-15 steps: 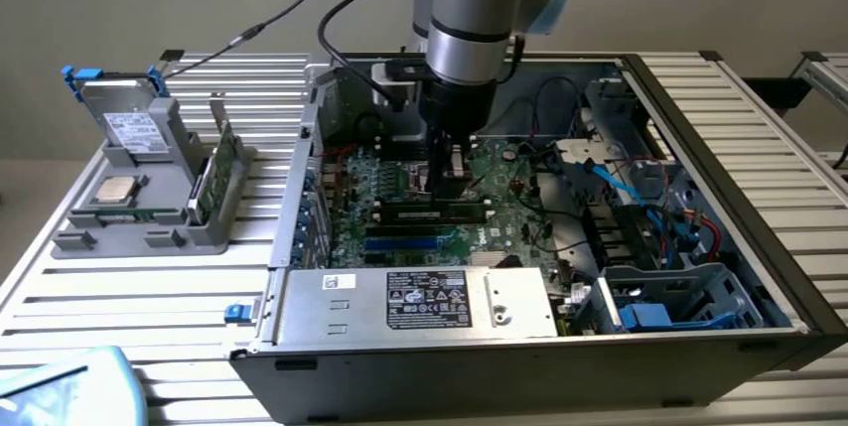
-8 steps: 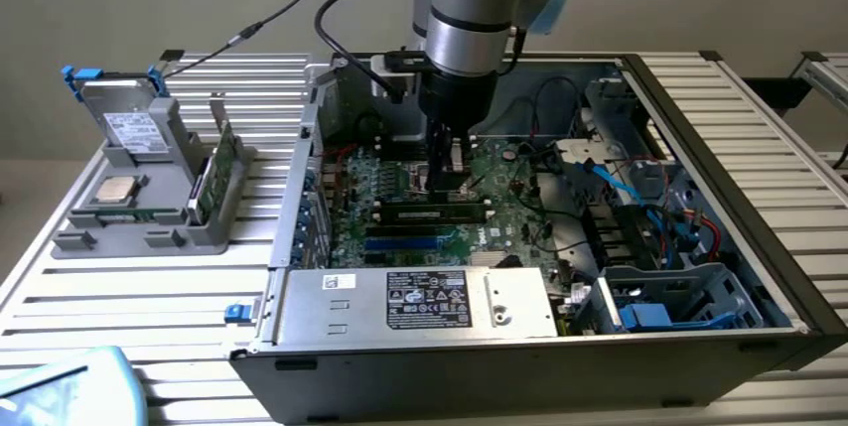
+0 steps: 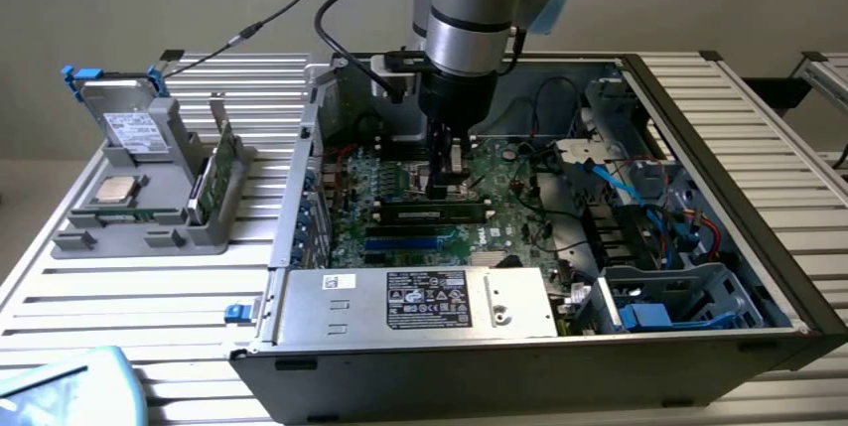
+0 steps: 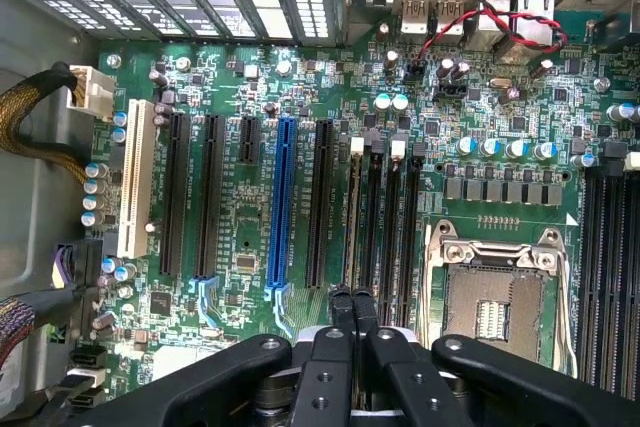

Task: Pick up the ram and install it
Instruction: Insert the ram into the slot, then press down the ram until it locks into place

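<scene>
Ram at the slot, hand over it
Exterior view's left: parts holder on the bench, idle. Centre: ram stands upright in a motherboard slot, hand pinched shut above its top edge. Pickup looks done; full seating unconfirmed.

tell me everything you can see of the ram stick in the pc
The ram is a long, narrow stick, dark along its face with green at the edges. It stands on edge, level, across the green motherboard inside the open case, seemingly in a slot. The gripper hangs just over its middle; contact cannot be told.
</scene>
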{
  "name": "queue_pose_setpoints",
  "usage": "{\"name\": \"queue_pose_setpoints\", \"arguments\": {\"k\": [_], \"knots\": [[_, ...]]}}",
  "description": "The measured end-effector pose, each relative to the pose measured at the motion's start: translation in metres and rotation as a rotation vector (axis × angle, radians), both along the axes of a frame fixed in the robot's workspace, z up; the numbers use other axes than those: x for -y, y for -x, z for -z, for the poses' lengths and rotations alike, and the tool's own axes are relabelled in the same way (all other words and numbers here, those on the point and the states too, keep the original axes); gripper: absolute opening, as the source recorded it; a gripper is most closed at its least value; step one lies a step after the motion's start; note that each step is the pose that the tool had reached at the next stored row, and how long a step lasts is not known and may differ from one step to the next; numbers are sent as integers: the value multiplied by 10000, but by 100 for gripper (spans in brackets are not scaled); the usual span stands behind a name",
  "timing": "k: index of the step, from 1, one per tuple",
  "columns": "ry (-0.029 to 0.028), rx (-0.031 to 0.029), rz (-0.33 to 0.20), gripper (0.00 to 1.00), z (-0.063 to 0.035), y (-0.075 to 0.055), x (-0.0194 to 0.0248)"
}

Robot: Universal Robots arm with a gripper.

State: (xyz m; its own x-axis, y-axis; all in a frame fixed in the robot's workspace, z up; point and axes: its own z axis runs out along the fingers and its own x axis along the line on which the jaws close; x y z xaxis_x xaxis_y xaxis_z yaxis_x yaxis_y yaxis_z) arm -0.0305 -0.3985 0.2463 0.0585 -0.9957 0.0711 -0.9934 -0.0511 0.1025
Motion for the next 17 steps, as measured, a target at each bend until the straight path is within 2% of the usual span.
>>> {"name": "queue_pose_setpoints", "arguments": {"k": [14, 17], "knots": [[0, 0, 0, 10, 0, 0, 0], [3, -1, 0, 10, -1, -73, 1]]}}
